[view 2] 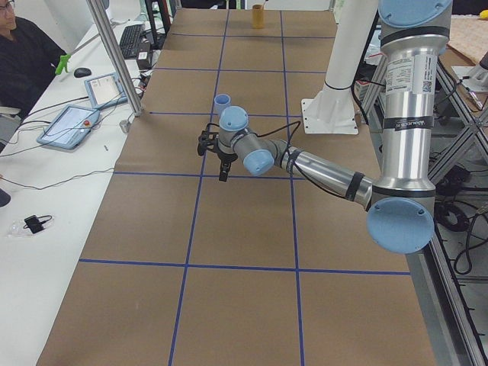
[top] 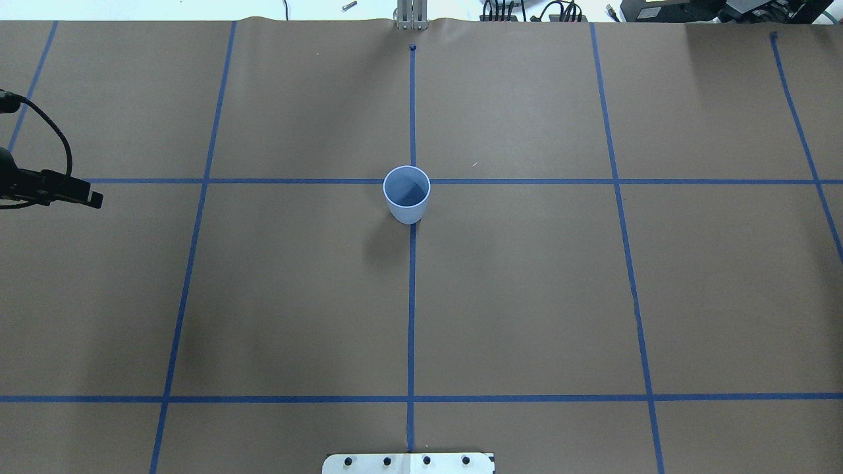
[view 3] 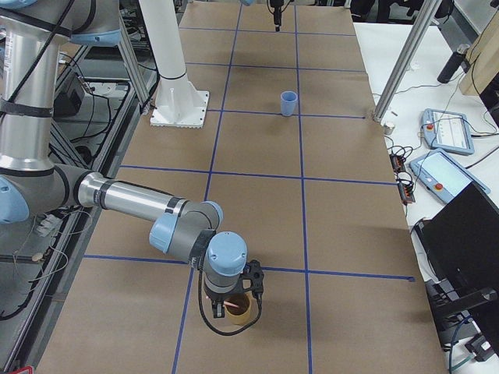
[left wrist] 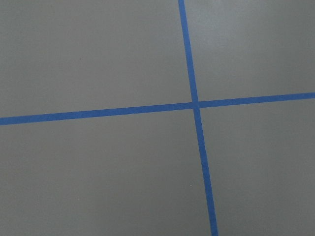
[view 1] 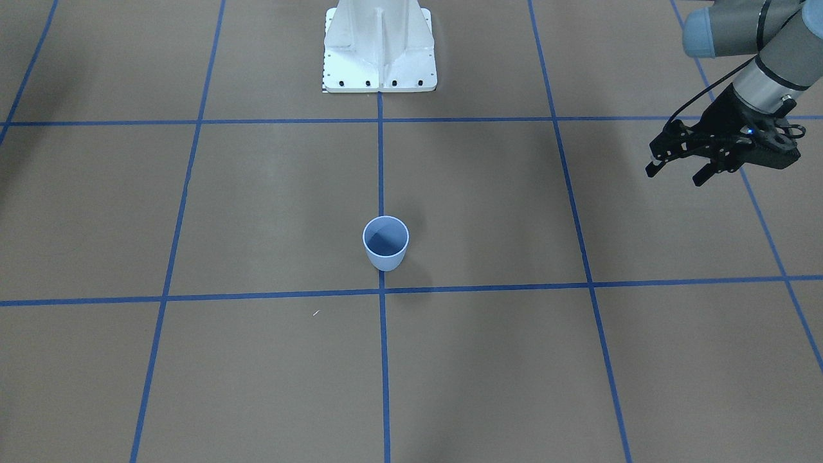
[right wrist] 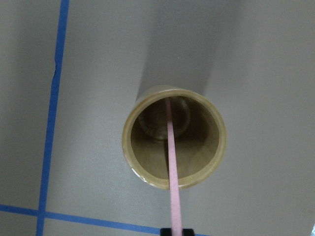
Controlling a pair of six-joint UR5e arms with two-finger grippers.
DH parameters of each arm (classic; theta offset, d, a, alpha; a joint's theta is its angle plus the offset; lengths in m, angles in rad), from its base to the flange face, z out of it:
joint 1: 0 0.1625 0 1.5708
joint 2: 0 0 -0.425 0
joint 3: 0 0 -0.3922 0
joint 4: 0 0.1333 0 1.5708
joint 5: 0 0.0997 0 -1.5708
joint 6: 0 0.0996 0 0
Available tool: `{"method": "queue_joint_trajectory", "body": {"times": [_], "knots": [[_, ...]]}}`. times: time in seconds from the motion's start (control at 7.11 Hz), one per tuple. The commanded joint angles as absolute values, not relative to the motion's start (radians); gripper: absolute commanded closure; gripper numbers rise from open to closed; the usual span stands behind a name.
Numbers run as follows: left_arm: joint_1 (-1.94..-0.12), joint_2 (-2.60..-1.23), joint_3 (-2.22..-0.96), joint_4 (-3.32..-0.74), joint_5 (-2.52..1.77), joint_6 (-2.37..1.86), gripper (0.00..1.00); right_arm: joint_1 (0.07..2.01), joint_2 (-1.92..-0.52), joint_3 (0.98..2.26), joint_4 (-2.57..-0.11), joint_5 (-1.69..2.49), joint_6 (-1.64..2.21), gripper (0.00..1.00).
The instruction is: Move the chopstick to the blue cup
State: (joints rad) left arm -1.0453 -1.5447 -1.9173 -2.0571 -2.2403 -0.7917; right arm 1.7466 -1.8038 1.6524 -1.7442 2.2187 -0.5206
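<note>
The blue cup [view 1: 386,244] stands upright at the table's middle, on a blue tape line, and also shows in the overhead view [top: 407,194]. A salmon-pink chopstick [right wrist: 171,147] stands tilted inside a tan cylindrical cup [right wrist: 174,142] at the robot's far right end of the table [view 3: 238,310]. My right gripper [right wrist: 173,232] hangs right above that tan cup, its dark fingertips closed on the stick's upper end. My left gripper [view 1: 678,172] is open and empty, hovering over the table far to the left of the blue cup [top: 85,195].
The white robot base [view 1: 379,45] sits at the table's robot side. A tiny white speck [view 1: 316,313] lies near the blue cup. A side desk with tablets [view 3: 440,132] and a metal post [view 3: 405,62] runs along the far edge. A person [view 2: 23,53] sits there.
</note>
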Motion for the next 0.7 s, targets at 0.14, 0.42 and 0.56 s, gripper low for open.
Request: {"method": "queue_joint_trajectory", "body": {"times": [0.14,0.42,0.56], "knots": [[-1.045,-1.545,-1.917,-2.057,-2.241,-0.793,0.02,1.77,-1.79,1.675,-1.747,2.215,-0.52,0.96],[-1.045,-1.545,-1.917,-2.057,-2.24,-0.793,0.02,1.804,-1.792,1.693,-1.749,2.2,-0.537,1.0],[-1.045,-1.545,-1.917,-2.057,-2.241,-0.793,0.02,1.819,-1.795,1.703,-1.756,2.198,-0.543,1.0]]}}
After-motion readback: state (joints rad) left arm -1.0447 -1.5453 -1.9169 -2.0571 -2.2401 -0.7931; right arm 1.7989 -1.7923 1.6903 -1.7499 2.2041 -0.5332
